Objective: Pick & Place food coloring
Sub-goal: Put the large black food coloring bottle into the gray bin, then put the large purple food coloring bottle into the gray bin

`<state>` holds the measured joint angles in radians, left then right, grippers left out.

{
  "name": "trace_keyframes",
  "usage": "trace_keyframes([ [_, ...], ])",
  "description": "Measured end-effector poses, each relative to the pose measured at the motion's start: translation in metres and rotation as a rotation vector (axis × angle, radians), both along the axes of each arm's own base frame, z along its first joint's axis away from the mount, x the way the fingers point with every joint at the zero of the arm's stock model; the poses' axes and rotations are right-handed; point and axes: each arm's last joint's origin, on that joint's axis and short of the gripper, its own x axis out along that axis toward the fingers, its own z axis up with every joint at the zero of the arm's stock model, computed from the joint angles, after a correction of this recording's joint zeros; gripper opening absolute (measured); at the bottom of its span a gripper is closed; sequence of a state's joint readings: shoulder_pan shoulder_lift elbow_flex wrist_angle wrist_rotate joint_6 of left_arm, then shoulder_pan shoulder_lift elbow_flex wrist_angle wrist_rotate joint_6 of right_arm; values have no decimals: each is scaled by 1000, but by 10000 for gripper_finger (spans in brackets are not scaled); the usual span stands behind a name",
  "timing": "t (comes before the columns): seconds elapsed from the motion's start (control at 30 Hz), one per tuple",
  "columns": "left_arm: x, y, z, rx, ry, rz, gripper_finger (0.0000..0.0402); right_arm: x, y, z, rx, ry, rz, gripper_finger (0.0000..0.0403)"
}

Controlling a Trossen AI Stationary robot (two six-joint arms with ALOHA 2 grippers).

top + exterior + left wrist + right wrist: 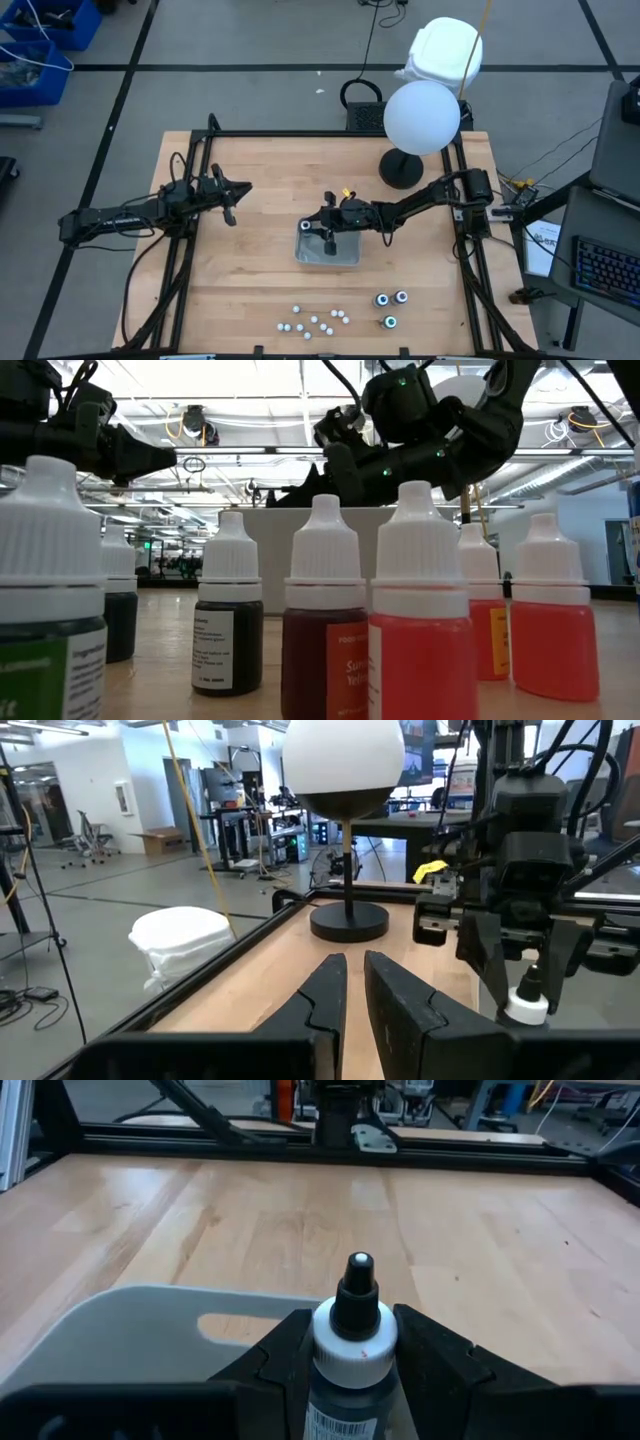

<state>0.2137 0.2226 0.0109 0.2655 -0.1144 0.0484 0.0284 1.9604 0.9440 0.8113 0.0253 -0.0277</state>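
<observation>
One food coloring bottle (352, 1342) stands upright, nozzle up, clamped in the right tool (350, 1355) above the clear tray (345, 254)

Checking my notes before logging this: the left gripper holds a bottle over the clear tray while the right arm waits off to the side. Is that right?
Not quite: the arms are swapped. The right gripper holds the bottle over the clear tray, as the high and right wrist views show. The left gripper waits off to the side, holding nothing.
</observation>
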Motion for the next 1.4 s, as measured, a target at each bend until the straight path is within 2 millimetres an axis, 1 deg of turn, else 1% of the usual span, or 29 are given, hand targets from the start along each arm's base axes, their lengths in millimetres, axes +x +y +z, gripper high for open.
trace_keyframes([
  [0.23,0,0,0,5,3,0,47,0,0,0,-12,-3,3,119],
  [0.47,0,0,0,6,3,0,47,-1,0,1,-11,8,3,150],
  [0.6,0,0,0,6,4,-1,47,-2,4,12,-9,-31,13,172],
  [0.77,0,0,0,6,4,-1,47,-4,10,19,-11,-24,29,188],
  [0.87,0,0,0,6,4,-2,47,-9,16,32,-14,-27,48,191],
  [1.0,0,0,0,5,4,-3,47,-21,30,56,-49,-4,96,187],
  [1.1,0,0,0,2,3,-5,47,-33,41,76,-78,-2,110,178],
  [1.2,0,0,0,1,3,-5,47,-47,52,96,-96,-3,162,165],
  [1.4,0,0,0,-1,2,-4,47,-79,74,125,-109,28,254,136],
])
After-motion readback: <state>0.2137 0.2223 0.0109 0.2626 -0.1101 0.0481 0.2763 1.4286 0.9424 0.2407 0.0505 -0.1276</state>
